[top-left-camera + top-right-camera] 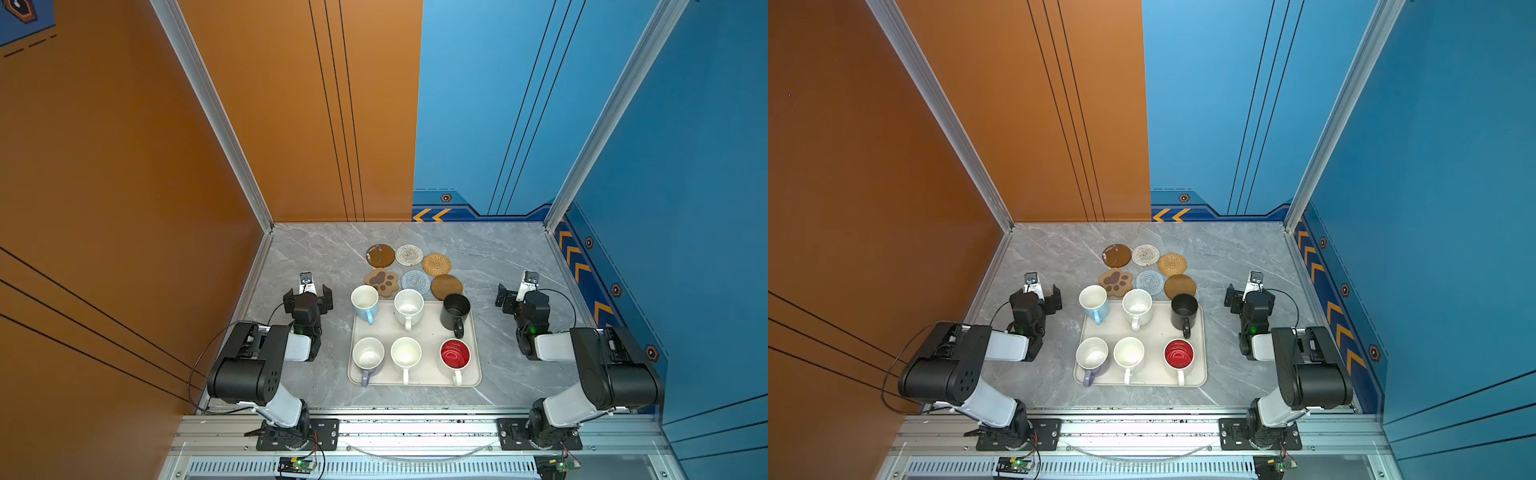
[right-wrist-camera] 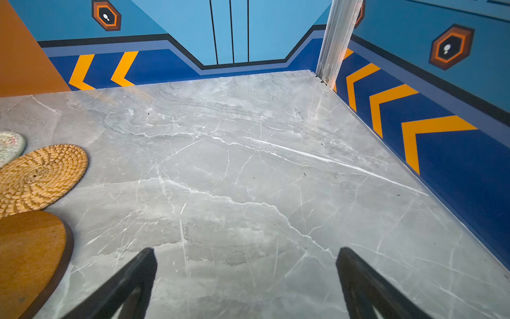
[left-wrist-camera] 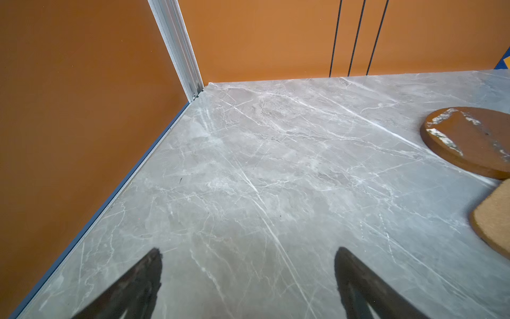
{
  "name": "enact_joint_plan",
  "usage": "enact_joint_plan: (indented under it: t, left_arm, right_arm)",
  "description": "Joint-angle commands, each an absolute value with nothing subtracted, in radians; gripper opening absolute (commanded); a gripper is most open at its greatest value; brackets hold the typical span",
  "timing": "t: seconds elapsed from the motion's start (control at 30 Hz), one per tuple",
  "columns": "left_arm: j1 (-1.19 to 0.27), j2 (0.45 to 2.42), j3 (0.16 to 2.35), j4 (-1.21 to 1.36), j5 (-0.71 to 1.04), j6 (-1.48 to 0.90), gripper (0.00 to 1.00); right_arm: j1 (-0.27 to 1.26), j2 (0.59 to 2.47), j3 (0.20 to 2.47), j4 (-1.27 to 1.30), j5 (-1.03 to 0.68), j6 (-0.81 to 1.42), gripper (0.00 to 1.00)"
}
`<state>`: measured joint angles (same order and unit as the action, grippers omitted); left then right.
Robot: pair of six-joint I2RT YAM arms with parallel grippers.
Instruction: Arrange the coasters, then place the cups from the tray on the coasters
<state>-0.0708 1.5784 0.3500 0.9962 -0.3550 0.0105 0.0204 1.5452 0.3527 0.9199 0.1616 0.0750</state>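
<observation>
Coasters first: six in two rows of three on the grey marble-look table (image 1: 316, 257), just above the tray in both top views.
- Upper row: glossy brown disc coaster (image 1: 380, 255), white woven coaster (image 1: 409, 254), tan rattan coaster (image 1: 436, 264).
- Lower row: brown paw-shaped coaster (image 1: 382, 281), grey-blue woven coaster (image 1: 415, 281), plain brown disc coaster (image 1: 446, 286).

They're packed edge to edge, some touching. We judge them thin and light, the discs stiff, the woven ones softer and grippier. They lie flat, so there's little to pinch: take an outer edge or slide them apart.

Cups: all six stand upright on the large cream rectangular tray (image 1: 430, 332), centre frame, handles toward the lower edge.
- Upper row: light blue mug (image 1: 365, 301) at the corner, white mug (image 1: 408, 307), matte black mug (image 1: 456, 311).
- Lower row: lilac mug (image 1: 368, 357), second white mug (image 1: 406, 354), white mug with red inside (image 1: 455, 354).

Likely glazed ceramic: stiff, heavyish, slick, chips if knocked. We'd grip the wall at the rim, one finger inside, away from the handle. The matte black mug stands just beside the plain brown disc coaster, so clearance is tight.

Left pincer (image 3: 248, 250) and right pincer (image 2: 246, 250) are both spread wide, holding nothing, over bare table either side of the tray.
</observation>
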Motion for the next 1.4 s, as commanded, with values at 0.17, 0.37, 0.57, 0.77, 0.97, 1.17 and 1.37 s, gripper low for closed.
enact_joint_plan:
  t: [0.17,0.37,0.57,0.77,0.97,1.17,1.37]
  left_arm:
    - [-0.067,1.568,0.364,0.963,-0.317,-0.003,0.98]
    - [-0.066,1.567,0.364,0.963,-0.317,-0.002,0.98]
    - [-0.067,1.566,0.365,0.963,-0.316,-0.002,0.98]
    - [-0.067,1.568,0.365,0.963,-0.317,-0.002,0.98]
    - [-0.068,1.566,0.368,0.96,-0.265,0.016,0.98]
    - [-0.067,1.567,0.368,0.957,-0.258,0.017,0.98]
    - [-0.067,1.567,0.368,0.957,-0.258,0.018,0.98]
  right_arm:
    - [0.025,1.545,0.356,0.94,0.18,0.086,1.0]
    - [0.025,1.545,0.357,0.939,0.18,0.087,1.0]
    - [0.026,1.545,0.358,0.936,0.181,0.085,1.0]
    - [0.028,1.545,0.359,0.936,0.183,0.084,1.0]
    - [0.028,1.545,0.358,0.936,0.184,0.083,1.0]
    - [0.028,1.545,0.359,0.936,0.184,0.083,1.0]
    - [0.029,1.545,0.359,0.936,0.184,0.084,1.0]
